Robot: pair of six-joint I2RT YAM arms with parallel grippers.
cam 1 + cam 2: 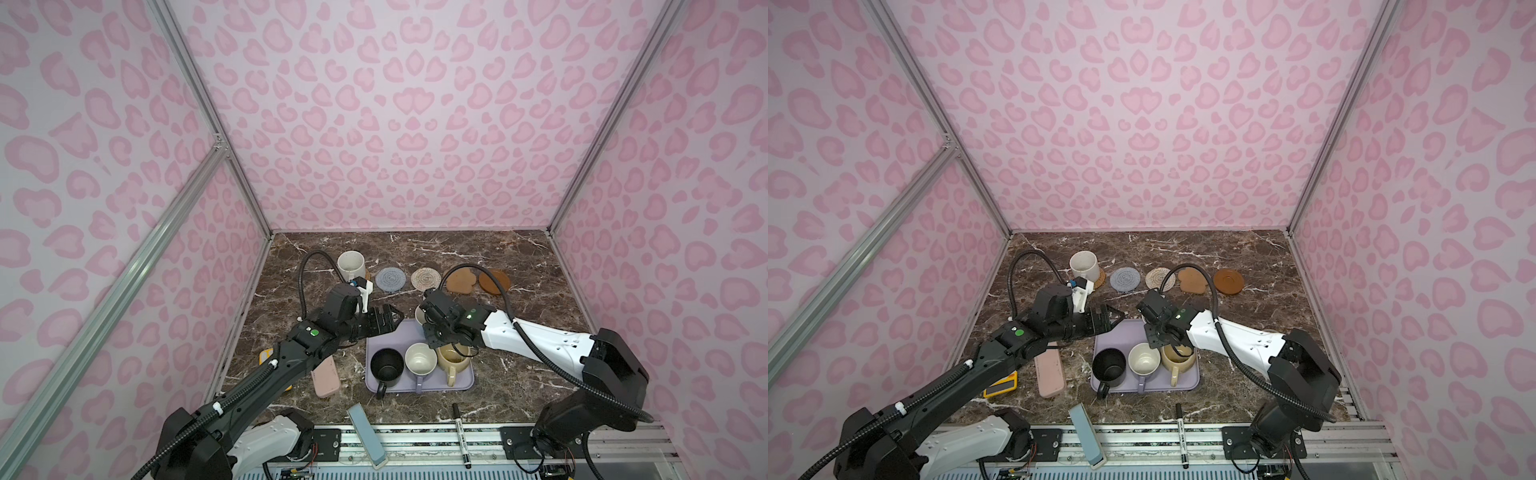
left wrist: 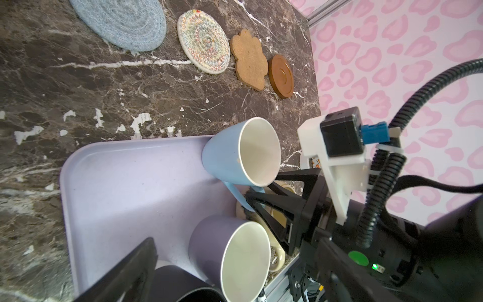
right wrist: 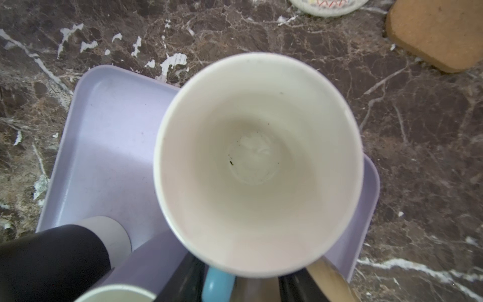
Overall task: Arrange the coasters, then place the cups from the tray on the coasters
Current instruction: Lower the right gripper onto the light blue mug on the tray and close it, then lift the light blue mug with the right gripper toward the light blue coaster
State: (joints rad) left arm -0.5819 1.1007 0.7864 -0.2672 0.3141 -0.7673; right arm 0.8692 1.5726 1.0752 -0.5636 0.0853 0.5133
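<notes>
Four cups (image 2: 226, 157) on lavender tray (image 2: 117, 183)

walls (image 1: 415, 124): pink leopard-print panels | frame (image 1: 218, 141): aluminium rails | tabletop (image 1: 519, 266): dark brown marble, white veins

Dark brown marble-patterned tabletop (image 1: 519, 266) with white veins, enclosed by walls (image 1: 415, 124) printed with pink heart-like spots and held in aluminium framing (image 1: 124, 282). Left front: pink oblong case (image 1: 1049, 374) lying flat, near a yellow-edged flat object (image 1: 1000, 387). Front edge: grey-blue oblong bar (image 1: 368, 434) and black-capped marker (image 1: 461, 436), apart from each other.
</notes>
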